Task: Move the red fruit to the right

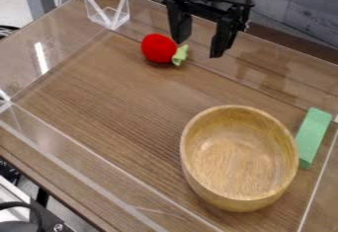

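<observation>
The toy strawberry [160,47] lies on the wooden surface [106,108] near the far edge, its leafy cap turned toward the pincer [197,46], which hangs just beside it with jaws spread wide and nothing held. A good grasp means centring over the red body, not the cap, then descending and closing gently, keeping clear of the wooden bowl [239,158].

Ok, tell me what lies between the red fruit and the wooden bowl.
Nothing: in the camera view, only bare wooden tabletop lies between the red fruit and the wooden bowl.
</observation>
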`<state>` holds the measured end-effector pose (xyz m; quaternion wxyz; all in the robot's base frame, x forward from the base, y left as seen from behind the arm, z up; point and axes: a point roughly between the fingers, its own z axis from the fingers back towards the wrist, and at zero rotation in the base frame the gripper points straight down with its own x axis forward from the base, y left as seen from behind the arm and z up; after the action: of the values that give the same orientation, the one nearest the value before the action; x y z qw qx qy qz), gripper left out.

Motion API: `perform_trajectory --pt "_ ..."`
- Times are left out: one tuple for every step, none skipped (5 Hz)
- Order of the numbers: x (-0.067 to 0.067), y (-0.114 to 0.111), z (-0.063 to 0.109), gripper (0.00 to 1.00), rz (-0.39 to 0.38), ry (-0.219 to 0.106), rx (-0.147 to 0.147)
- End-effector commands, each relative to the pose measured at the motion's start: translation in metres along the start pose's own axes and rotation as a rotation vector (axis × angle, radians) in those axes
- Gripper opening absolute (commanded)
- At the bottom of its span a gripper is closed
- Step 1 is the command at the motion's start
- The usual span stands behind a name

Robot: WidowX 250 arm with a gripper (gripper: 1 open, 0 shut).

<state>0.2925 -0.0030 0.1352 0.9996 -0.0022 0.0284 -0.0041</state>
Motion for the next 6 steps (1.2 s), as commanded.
perform_trajectory --pt "-0.002 0.024 -0.006 1.00 0.014 0.002 -0.001" --pt "-0.001 0.054 -0.006 1.00 0.015 -0.016 0.003" --pt "0.001 0.080 -0.008 1.00 -0.025 -0.045 -0.003" --pt "0.014 0.085 -0.010 1.00 -0.018 -0.077 -0.013" --pt "0.021 0.085 -0.014 1.00 -0.001 -0.093 -0.020" --pt "0.028 0.096 -0.033 1.00 -0.016 -0.104 -0.027"
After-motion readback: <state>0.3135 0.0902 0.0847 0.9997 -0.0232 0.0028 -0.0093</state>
